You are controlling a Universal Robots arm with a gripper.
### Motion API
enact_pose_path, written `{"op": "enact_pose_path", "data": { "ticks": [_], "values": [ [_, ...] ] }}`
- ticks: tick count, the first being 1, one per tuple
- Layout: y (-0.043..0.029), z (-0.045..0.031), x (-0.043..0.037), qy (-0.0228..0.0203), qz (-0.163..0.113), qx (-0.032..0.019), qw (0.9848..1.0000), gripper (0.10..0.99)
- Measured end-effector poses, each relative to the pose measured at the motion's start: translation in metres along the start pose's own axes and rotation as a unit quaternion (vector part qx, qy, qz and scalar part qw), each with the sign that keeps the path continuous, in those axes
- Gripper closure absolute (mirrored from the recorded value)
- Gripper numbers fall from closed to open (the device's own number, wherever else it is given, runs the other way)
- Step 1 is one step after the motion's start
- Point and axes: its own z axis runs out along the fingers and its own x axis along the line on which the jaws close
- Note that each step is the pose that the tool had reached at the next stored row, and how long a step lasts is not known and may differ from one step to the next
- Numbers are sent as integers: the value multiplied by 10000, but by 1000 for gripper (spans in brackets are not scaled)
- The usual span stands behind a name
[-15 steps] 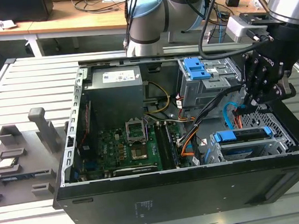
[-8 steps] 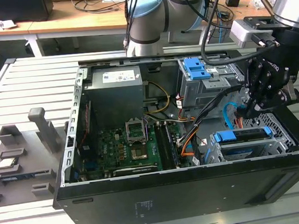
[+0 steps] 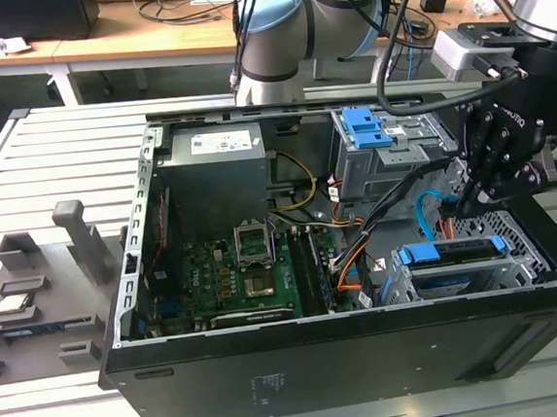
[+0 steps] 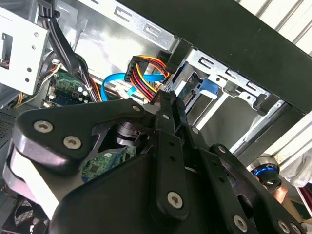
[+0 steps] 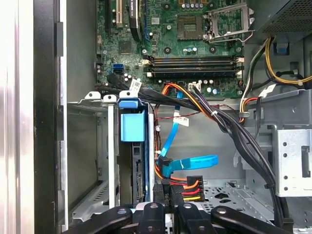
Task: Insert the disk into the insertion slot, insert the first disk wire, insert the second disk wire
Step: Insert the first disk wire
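A slatted table (image 3: 49,150) carries an open black case (image 3: 323,380), and the slot (image 3: 519,263) sits in the corner of that case at the exterior view's right. The arm (image 3: 273,33) reaches in from the far side of the slot. The green board (image 3: 220,267) lies flat on the case floor, well apart from the slot towards the exterior view's left. A taller cage (image 3: 382,165) with a blue latch (image 3: 367,128) stands just beyond the slot.

The disk (image 3: 448,250) is inside the slot, with its blue frame showing at the slot's open face. In the first wrist view the disk (image 5: 132,127) stands on edge against one wall of the slot (image 5: 87,161). In the second wrist view a patch of its blue frame (image 4: 207,87) shows between the slot's grey walls (image 4: 219,73).

The gripper (image 3: 482,191) hangs just above the slot, on the side where the cables gather. In both wrist views its jaws (image 4: 169,97) are clenched on a black plug (image 5: 187,187) trailing red, orange and yellow wires (image 4: 144,73), close beside the slot; I cannot tell whether the plug is seated in the disk. A flat blue cable (image 5: 195,161) loops just beside the slot, its black end (image 5: 163,162) touching the disk's edge
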Motion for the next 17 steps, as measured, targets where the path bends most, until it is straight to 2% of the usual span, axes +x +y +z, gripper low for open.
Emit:
{"op": "enact_pose_path", "data": {
  "ticks": [2,5,8,11,17],
  "values": [
    [0,1,10,1,0,0,10000,918],
    [-3,19,98,-1,0,0,10000,918],
    [-5,59,127,1,0,0,10000,918],
    [-7,100,193,0,0,0,10000,918],
    [-13,148,210,0,0,0,10000,918]
  ]
}}
